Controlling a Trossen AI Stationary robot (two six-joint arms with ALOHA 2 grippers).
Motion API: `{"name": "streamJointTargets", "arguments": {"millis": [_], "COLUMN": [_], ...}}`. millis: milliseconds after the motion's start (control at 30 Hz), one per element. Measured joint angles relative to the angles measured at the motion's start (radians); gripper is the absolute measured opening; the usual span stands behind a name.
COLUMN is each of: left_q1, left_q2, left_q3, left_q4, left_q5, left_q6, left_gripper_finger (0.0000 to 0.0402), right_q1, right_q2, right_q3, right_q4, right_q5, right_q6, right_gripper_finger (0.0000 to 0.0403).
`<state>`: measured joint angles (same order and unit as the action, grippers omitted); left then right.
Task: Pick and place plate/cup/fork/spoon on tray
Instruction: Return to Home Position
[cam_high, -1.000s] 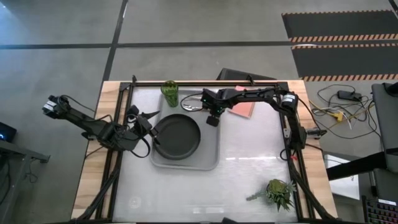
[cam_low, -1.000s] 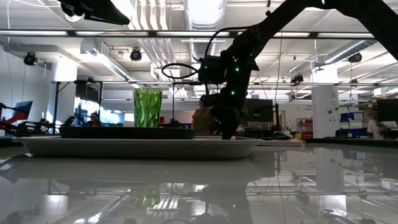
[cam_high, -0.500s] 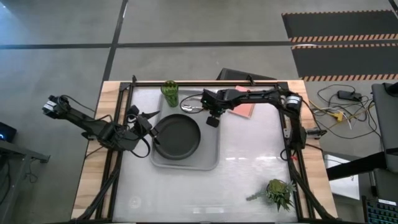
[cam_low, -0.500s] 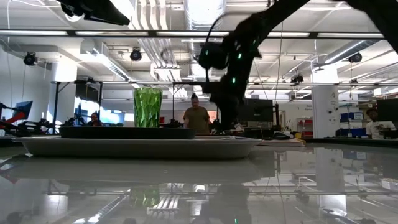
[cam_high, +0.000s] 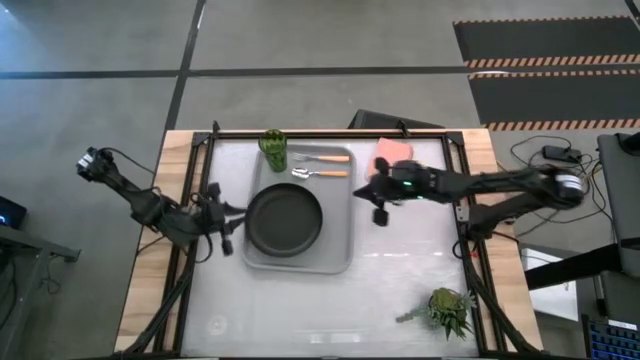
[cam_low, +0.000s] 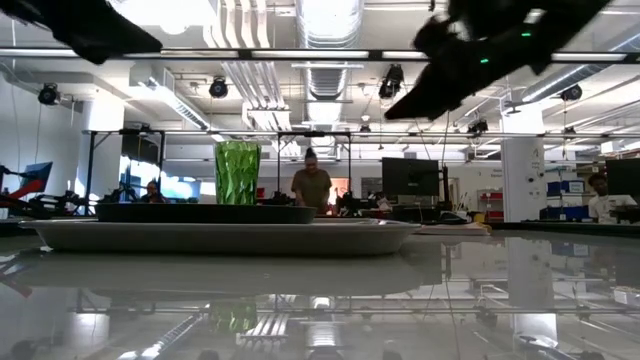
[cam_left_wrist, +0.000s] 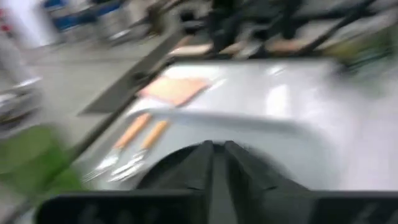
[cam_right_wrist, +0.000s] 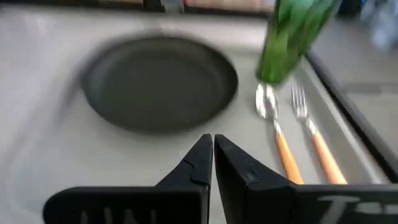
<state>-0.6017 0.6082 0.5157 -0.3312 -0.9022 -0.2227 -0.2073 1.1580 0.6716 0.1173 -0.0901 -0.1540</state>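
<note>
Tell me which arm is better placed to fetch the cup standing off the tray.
Probably the left. Its end effector sits beside the tray, nearer the cup; the right end effector would need to cross the fork and spoon.

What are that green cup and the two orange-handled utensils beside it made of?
The cup looks like translucent green plastic or glass; light passes through its ribbed wall, so either fits. The spoon and fork have shiny silver ends, likely metal, with matte orange handles that look like plastic or wood.
</note>
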Motion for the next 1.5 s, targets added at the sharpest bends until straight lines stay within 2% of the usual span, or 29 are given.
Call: {"name": "streamJointTargets", "arguments": {"millis": [67,167,233,300,500,733,833,967,1233,1500], "left_q1": [0.000,0.000,0.000,0.000,0.000,0.000,0.000,0.000,0.000,0.000], "left_q2": [-0.062,-0.146,-0.204,-0.267,-0.449,-0.602,-0.606,-0.598,-0.557,-0.527], "left_q3": [-0.088,-0.226,-0.298,-0.345,-0.422,-0.507,-0.507,-0.507,-0.508,-0.509], "left_q4": [0.181,0.452,0.584,0.653,0.654,0.597,0.571,0.566,0.569,0.569], "left_q5": [0.107,0.276,0.329,0.336,0.336,0.336,0.336,0.336,0.319,0.319], "left_q6": [0.087,0.252,0.353,0.415,0.444,0.447,0.411,0.448,0.445,0.443], "left_gripper_finger": [0.0009,0.0008,0.0004,0.0001,0.0000,0.0000,0.0000,0.0000,0.0000,0.0000], "right_q1": [0.000,0.000,0.000,0.000,0.000,0.000,0.000,0.000,0.000,0.000], "right_q2": [-0.101,-0.234,-0.304,-0.371,-0.549,-0.716,-0.780,-0.852,-0.934,-0.987], "right_q3": [-0.093,-0.215,-0.286,-0.346,-0.481,-0.598,-0.634,-0.658,-0.659,-0.660], "right_q4": [0.091,0.176,0.219,0.249,0.258,0.260,0.261,0.253,0.279,0.281], "right_q5": [-0.023,-0.023,-0.023,-0.029,-0.052,-0.052,-0.052,-0.053,-0.069,-0.156], "right_q6": [-0.005,-0.026,-0.027,-0.031,-0.030,-0.022,-0.022,-0.024,-0.050,-0.092], "right_gripper_finger": [0.0008,0.0008,0.0008,0.0008,0.0008,0.0008,0.0008,0.0008,0.0008,0.0008]}}
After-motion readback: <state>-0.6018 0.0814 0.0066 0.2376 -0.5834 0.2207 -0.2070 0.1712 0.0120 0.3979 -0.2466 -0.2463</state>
